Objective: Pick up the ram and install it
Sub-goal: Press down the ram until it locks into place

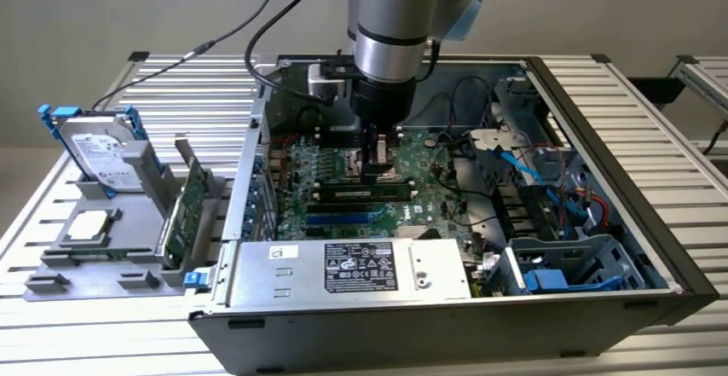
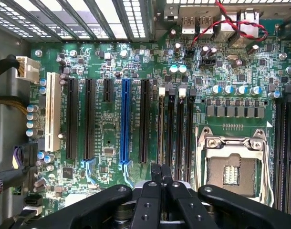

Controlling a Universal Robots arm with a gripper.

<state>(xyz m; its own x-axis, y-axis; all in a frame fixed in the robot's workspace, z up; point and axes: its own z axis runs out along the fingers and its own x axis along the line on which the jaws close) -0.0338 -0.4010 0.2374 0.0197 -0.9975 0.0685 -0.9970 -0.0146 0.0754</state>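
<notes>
the open black steel computer case [image 1: 592, 188] holds a green motherboard [image 2: 107, 143], and the black two-finger gripper [image 1: 381, 159] hangs over its memory slots with jaws shut. just below it, the ram [image 1: 364, 193], a narrow dark stick, sits in a slot. its long axis runs across the exterior view, left to right.

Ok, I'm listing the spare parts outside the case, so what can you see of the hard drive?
The hard drive is a silver metal box with a white printed label on its broad face and blue plastic rails along its two long edges. It stands on end, leaning slightly back, slotted into a grey holder at the exterior view's left, outside the computer case. Only the holder touches it.
</notes>
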